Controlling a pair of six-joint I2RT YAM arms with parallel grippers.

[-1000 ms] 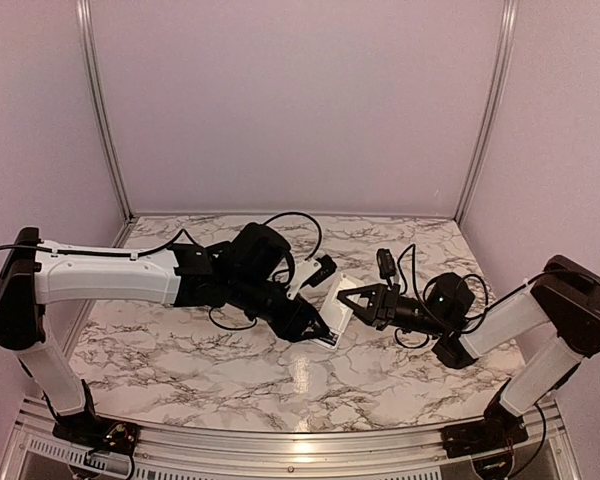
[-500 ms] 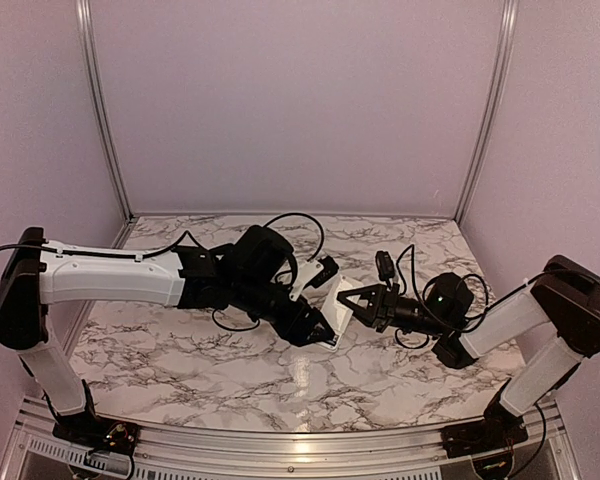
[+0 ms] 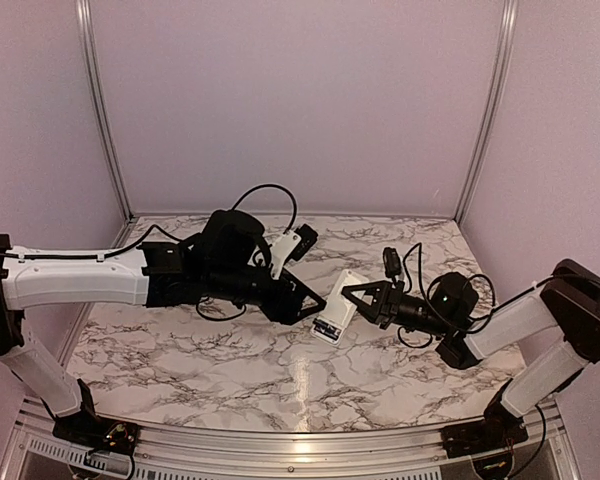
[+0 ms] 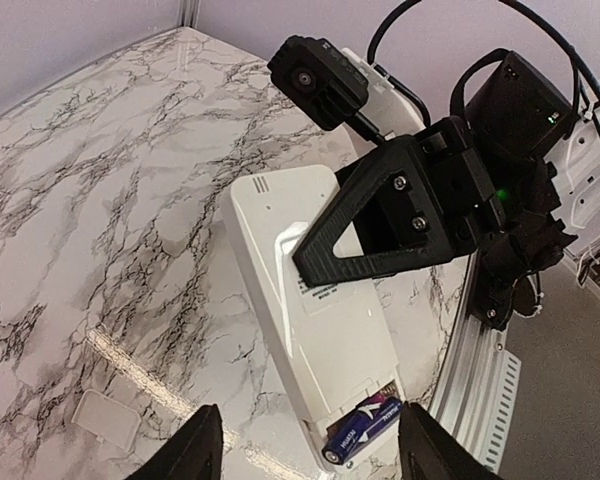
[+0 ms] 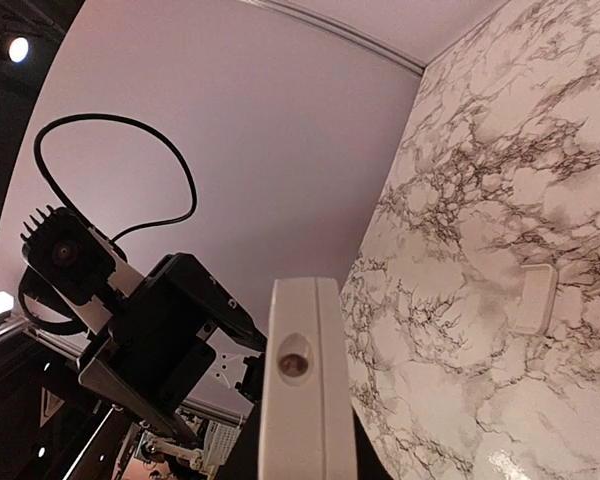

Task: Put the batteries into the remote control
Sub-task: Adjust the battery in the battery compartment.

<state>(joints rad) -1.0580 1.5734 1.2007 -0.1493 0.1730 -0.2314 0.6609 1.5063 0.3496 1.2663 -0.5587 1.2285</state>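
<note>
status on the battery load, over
Left gripper open, off the remote control. Right gripper shut on it. One battery in open bay. Cover plate aside.

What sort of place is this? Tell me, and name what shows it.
Likely a robot test cell: marble-patterned table, plain lilac walls on aluminium posts, two arms mounted at the near edge.

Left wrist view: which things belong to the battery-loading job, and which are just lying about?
Job: remote control, back up, held by right gripper; battery in its open compartment; left gripper, open.
Lying about: small white cover plate, flat on the marble table.
</note>
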